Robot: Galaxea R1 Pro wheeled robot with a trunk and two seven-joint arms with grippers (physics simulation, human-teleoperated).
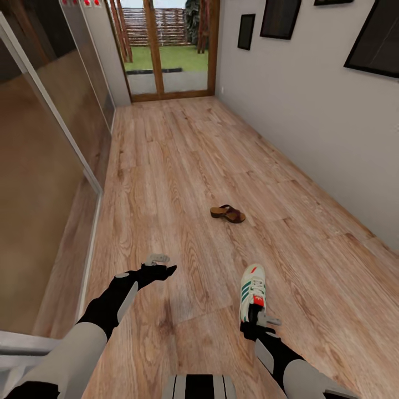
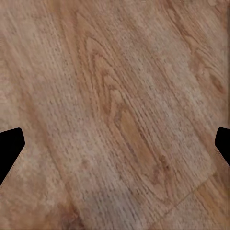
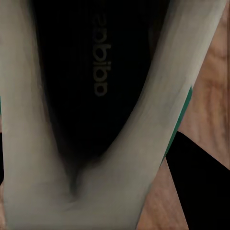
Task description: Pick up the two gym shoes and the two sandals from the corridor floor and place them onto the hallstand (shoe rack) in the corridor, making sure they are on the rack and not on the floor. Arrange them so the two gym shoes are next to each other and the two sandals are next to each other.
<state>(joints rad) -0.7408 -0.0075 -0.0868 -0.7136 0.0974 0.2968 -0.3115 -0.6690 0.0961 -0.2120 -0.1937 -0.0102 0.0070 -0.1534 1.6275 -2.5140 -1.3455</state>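
Head view: corridor floor (image 1: pixel 183 166) of light wood-grain planks runs to a glass door (image 1: pixel 166 50) with a wooden frame at the far end. White wall (image 1: pixel 299 111) with dark picture frames on the right, glossy sliding panels (image 1: pixel 50 166) on the left. One gym shoe (image 1: pixel 252 291), white with green side stripes and red-orange patches, stands upright on the floor near the robot's right side, toe pointing away. The right pincer (image 1: pixel 256 327) is at the shoe's heel end, touching or just over it. One brown sandal (image 1: pixel 228 213) lies flat on the floor further along, well apart from the shoe, roughly mid-corridor. The left pincer (image 1: pixel 166 270) hangs over bare floor, well apart from both shoes.

Left wrist view: only planks (image 2: pixel 115 105) between the two dark fingertips (image 2: pixel 9 148) at the picture's edges, so that pincer is spread wide and holds nothing.

Right wrist view: very close on the gym shoe's (image 3: pixel 163 120) opening, dark insole with printed lettering, pale collar and a green stripe edge; one dark finger (image 3: pixel 201 191) sits outside the collar against the floor. Cannot tell if this pincer is spread or pinching the shoe.
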